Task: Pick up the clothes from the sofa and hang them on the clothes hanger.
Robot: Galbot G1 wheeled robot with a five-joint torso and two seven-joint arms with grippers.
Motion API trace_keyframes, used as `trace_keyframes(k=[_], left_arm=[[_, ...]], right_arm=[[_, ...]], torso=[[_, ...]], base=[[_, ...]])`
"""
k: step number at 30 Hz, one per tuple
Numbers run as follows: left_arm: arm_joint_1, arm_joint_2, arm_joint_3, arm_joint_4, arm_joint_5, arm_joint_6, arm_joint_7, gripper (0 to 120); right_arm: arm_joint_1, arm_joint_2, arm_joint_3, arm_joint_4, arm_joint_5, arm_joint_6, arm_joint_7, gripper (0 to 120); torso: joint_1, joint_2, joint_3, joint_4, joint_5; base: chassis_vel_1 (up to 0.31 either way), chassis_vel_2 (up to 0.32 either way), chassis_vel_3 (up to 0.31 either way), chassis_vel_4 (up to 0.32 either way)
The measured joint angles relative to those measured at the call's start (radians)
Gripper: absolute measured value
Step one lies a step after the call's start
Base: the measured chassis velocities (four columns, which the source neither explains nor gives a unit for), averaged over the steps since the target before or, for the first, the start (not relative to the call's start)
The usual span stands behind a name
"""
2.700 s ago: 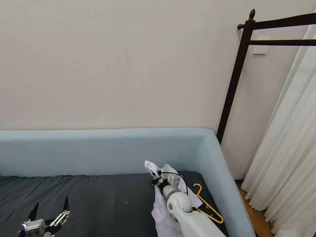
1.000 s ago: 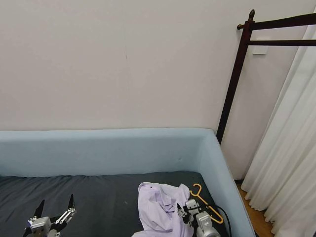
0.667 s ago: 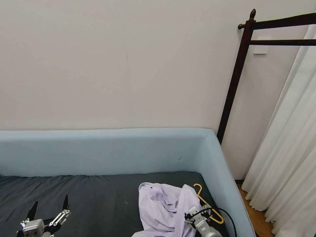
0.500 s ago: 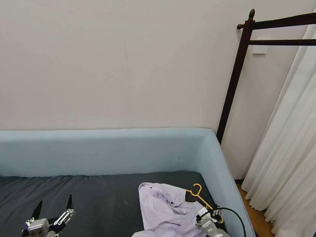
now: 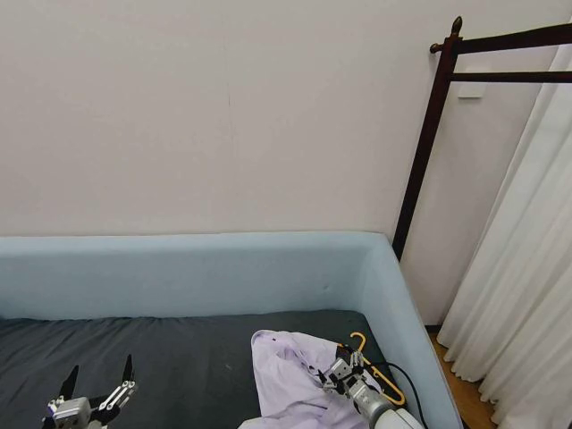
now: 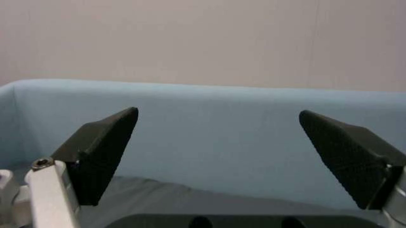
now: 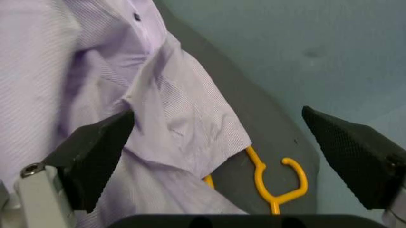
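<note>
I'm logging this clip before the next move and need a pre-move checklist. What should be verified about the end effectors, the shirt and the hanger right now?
1. Right end effector open: ok, its fingers are spread wide above the shirt.
2. Hanger hook reachable: ok, it pokes out from under the shirt onto the seat cushion.
3. Shirt seated on hanger: not yet, one of the hanger's shoulders lies outside the shirt.
4. Left end effector out of the way: ok, it is open, over the left part of the sofa.
5. Rack in sight: ok, it stands beyond the sofa's right end.
</note>
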Motion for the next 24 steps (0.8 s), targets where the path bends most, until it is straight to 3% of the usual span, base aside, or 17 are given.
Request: trace_keyframes(k=[4, 6, 10, 21, 24], left_arm=[[0.008, -0.002, -0.010, 0.000, -0.001, -0.001, 0.000, 100], [0.011, -0.004, -0.019, 0.000, -0.004, -0.003, 0.000, 100], [0.012, -0.007, -0.024, 0.000, -0.005, -0.007, 0.000, 100], [0.005, -0.021, -0.010, -0.005, 0.010, -0.004, 0.000, 100], [0.007, -0.025, -0.010, -0.007, 0.011, -0.003, 0.000, 100]], right_arm=[[0.053, 0.032, 0.025, -0.112, -0.044, 0.039, -0.064, 99], [0.062, 0.036, 0.039, -0.149, -0.079, 0.058, -0.121, 92], [0.058, 0.032, 0.050, -0.153, -0.100, 0.060, -0.185, 84], [0.064, 0.035, 0.050, -0.171, -0.160, 0.076, -0.220, 79], [0.076, 0.047, 0.052, -0.211, -0.248, 0.102, -0.225, 63]], torso=[[0.000, 0.000, 0.000, 0.0001, 0.0002], [0.000, 0.000, 0.000, -0.0004, 0.0003], [0.000, 0.000, 0.000, -0.0005, 0.0002], [0.000, 0.000, 0.000, -0.0003, 0.0003], [0.000, 0.000, 0.000, -0.0003, 0.0003]], base=[[0.000, 0.000, 0.000, 0.000], [0.000, 0.000, 0.000, 0.000], [0.000, 0.000, 0.000, 0.000], [0.000, 0.000, 0.000, 0.000], [0.000, 0.000, 0.000, 0.000]])
